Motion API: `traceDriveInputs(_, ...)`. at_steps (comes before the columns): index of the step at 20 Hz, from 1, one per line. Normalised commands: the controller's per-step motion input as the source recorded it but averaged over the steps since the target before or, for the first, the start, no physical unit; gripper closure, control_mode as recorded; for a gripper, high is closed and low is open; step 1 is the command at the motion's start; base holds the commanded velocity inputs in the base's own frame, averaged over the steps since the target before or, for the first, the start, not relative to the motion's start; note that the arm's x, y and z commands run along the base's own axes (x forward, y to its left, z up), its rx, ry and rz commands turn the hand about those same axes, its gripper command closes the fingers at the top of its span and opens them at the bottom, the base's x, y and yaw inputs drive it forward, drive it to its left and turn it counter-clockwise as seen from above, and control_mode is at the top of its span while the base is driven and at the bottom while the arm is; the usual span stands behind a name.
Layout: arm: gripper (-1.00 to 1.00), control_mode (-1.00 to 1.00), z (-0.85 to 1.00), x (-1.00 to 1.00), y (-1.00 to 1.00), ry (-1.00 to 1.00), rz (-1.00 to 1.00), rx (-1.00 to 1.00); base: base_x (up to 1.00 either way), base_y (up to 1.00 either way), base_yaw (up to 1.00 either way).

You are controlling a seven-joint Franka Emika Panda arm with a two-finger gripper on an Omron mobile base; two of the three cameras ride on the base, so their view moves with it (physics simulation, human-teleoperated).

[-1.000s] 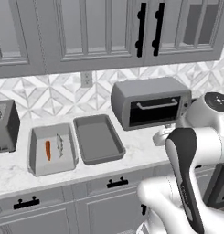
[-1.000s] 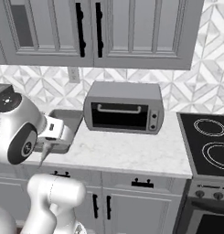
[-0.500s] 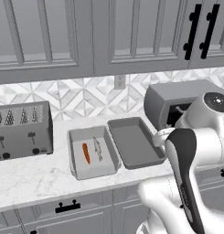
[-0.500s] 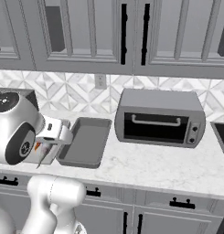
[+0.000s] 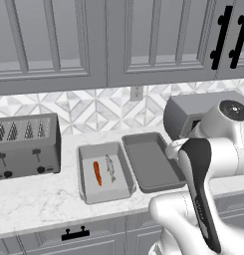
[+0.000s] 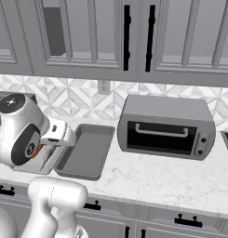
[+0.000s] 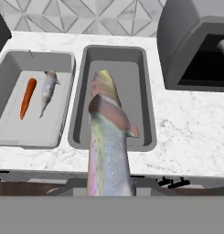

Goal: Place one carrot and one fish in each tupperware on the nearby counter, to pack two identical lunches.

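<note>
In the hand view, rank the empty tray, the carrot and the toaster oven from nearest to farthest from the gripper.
1. Empty tray, directly ahead of the gripper, which holds a fish.
2. Carrot, in the left tray.
3. Toaster oven, far right; close to the carrot's distance, so uncertain.

showing as polished white marble with grey veins, the counter [image 5: 39, 204]; looking like smooth matt grey plastic, both tupperware trays [image 7: 111, 55]; gleaming wetly, scaled and iridescent, the fish [image 7: 109, 151] up close; appearing matt orange, the carrot [image 7: 27, 97]; reading as dull brushed metal, the toaster [image 5: 26, 147] and toaster oven [image 6: 166, 125]
</note>
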Motion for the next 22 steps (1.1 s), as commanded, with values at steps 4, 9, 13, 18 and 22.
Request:
traceDriveInputs(4,1.0,-1.0,-0.49,0.91,-0.06,0.08,0.02,0.01,0.0,0.0,0.0)
traceDriveInputs(9,1.0,-1.0,-0.4,1.0,-0.07,0.11,0.0,0.03,0.0,0.0,0.0)
traceDriveInputs(13,1.0,-1.0,-0.63,1.0,0.03,0.25,0.0,-0.05,0.0,0.0,0.0)
traceDriveInputs(18,1.0,-1.0,-0.68,0.97,0.0,0.17,-0.01,-0.05,0.0,0.0,0.0)
traceDriveInputs(22,1.0,-1.0,-0.44,0.85,0.0,-0.01,0.0,0.01,0.0,0.0,0.0)
